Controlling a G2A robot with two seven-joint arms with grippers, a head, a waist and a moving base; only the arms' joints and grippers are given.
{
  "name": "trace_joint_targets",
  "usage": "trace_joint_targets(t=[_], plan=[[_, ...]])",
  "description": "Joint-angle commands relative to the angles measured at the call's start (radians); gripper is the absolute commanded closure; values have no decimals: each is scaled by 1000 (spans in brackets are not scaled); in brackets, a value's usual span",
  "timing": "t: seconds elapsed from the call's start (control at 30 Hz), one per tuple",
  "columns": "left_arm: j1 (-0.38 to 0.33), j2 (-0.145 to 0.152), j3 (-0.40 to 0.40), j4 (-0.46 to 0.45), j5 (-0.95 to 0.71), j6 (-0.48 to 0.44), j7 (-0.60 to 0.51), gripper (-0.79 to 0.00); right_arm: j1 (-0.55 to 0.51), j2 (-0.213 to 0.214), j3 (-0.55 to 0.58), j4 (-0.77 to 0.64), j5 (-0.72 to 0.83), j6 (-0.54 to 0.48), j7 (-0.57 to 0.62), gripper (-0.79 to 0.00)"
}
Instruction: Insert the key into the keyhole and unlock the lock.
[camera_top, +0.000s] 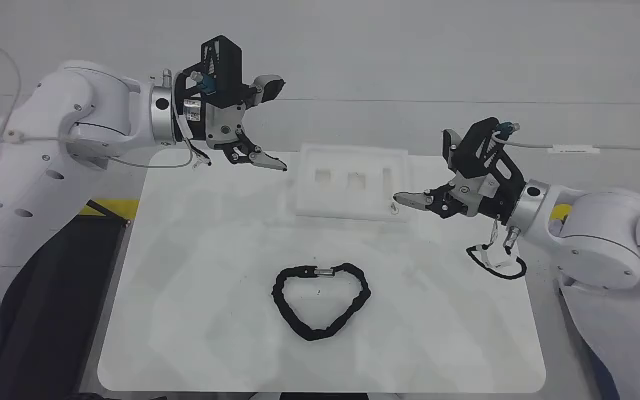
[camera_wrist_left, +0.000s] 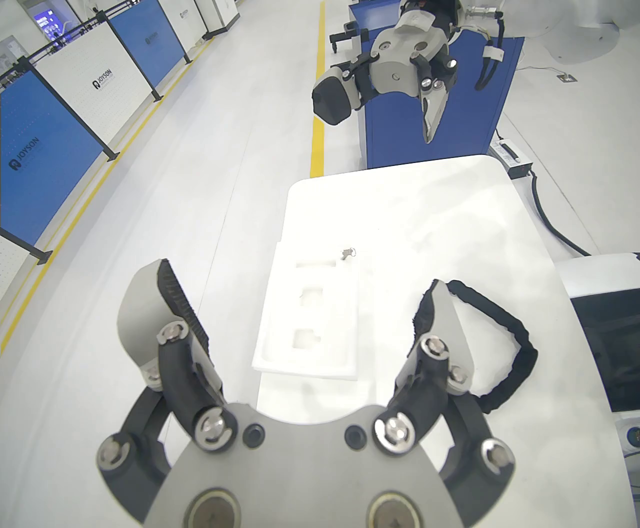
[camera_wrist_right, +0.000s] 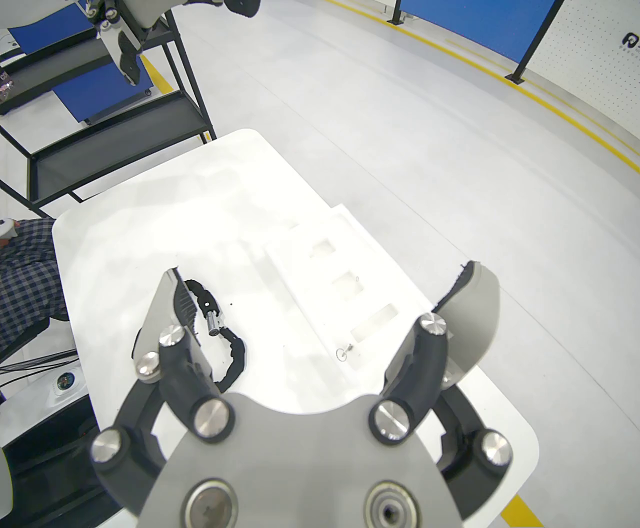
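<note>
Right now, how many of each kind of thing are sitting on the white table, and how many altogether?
Black chain lock: 1
Key, lying on the tray: 1
White foam tray: 1
Total: 3

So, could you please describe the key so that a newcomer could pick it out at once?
On the white table, a white foam tray with three rectangular pockets lies at the far edge. The key rests on the tray's flat rim by one end pocket. It is tiny, silvery, with a thin wire ring, unlike the black chain lying nearer the robot.
</note>
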Motion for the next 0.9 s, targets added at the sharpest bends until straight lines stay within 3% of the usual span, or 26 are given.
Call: trace_joint_targets(t=[0.0,0.5,0.87], plan=[[0,0,0,0,0,0,0,-785,0,0,0,0,0,0,0,-784],[0,0,0,0,0,0,0,-785,-11,-1,-7,7,-6,8,-13,-785],[0,0,0,0,0,0,0,-785,10,-27,-171,149,-75,89,-46,-785]])
